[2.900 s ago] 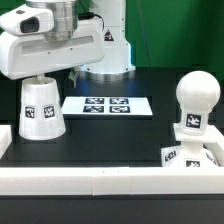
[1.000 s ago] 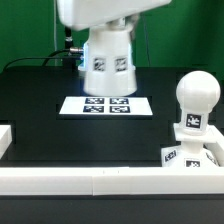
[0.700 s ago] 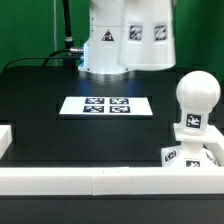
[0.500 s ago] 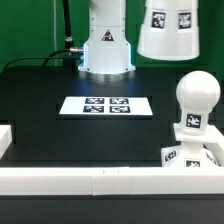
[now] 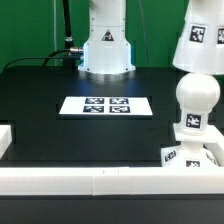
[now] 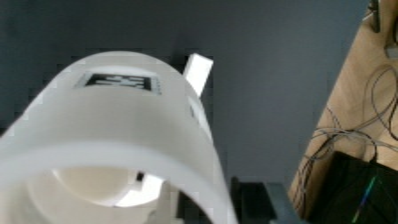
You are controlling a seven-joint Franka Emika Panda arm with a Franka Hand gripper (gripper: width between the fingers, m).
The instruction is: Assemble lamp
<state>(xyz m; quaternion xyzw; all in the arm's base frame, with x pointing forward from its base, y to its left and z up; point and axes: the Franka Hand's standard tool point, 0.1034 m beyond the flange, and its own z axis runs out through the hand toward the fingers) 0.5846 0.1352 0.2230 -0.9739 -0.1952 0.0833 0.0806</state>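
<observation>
**Holding: lamp shade aloft over bulb, black work table**

Covering the scene: black table top, matte, edged at the front by a white rail with a raised block at the exterior view's left. Green backdrop behind. White robot pedestal at the rear centre, tagged, with black cables trailing beside it. Marker board flat on the table ahead of the pedestal, four tags in a two-by-two grid.

Shade: white, tapered, wider at the lower rim, two square tags on its wall; raised in the air at the exterior view's upper right, directly above the bulb, lower rim close over the round head, contact not discernible. Top cropped by the frame edge. In the wrist view, seen lengthwise as a pale translucent tube with one tag, filling the lower left of the picture.

Bulb: white, round head on a narrower tagged stem, upright, standing on the base near the front rail at the exterior view's right; base tagged on its side.

Gripper: out of frame in the exterior view, fingers only partly visible at the bottom edge of the wrist view; jaws nearly closed on the shade.
</observation>
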